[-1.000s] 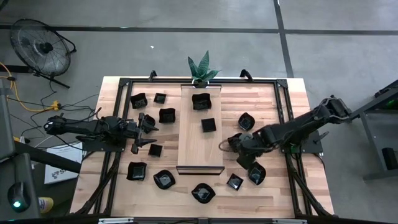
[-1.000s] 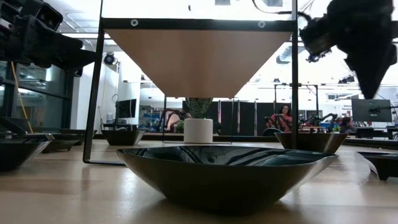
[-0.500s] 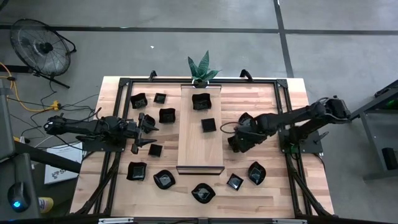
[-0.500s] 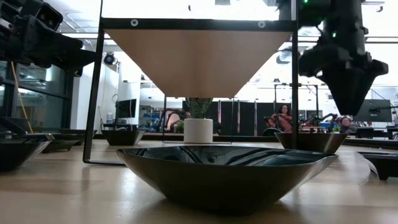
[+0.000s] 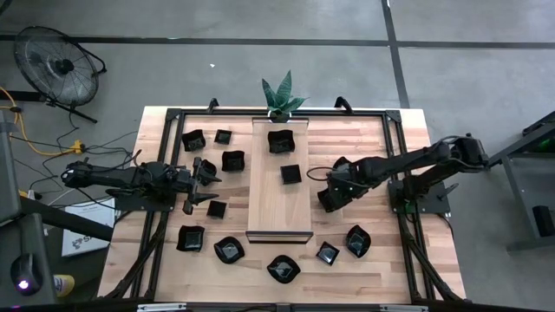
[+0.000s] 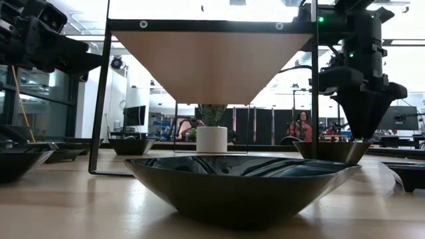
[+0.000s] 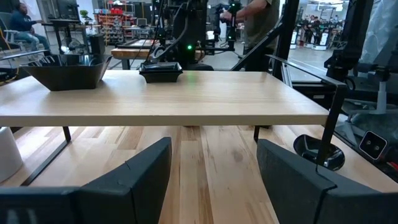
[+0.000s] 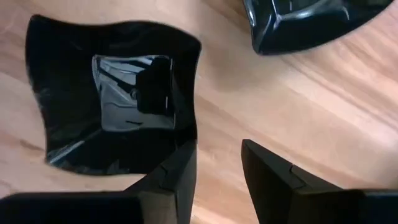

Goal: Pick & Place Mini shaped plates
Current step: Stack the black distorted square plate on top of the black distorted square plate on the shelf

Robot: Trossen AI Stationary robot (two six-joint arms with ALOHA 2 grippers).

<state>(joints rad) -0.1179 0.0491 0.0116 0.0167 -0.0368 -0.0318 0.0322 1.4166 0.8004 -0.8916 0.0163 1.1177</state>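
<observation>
Parted, both grippers hold nothing: the right gripper (image 5: 326,198) hangs just beside the wooden board (image 5: 279,206), one finger over the rim of a square black plate (image 8: 112,99); the left gripper (image 5: 198,180) waits opposite. Closing off-centre could tip the glossy plate or let it slip.

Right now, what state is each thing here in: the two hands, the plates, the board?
Left hand: open, empty.
Right hand: open, straddling the rim of a plate.
That plate: lying on the table, not gripped.
Wooden board: raised on legs, carrying two plates.
Potted plant: upright.
</observation>
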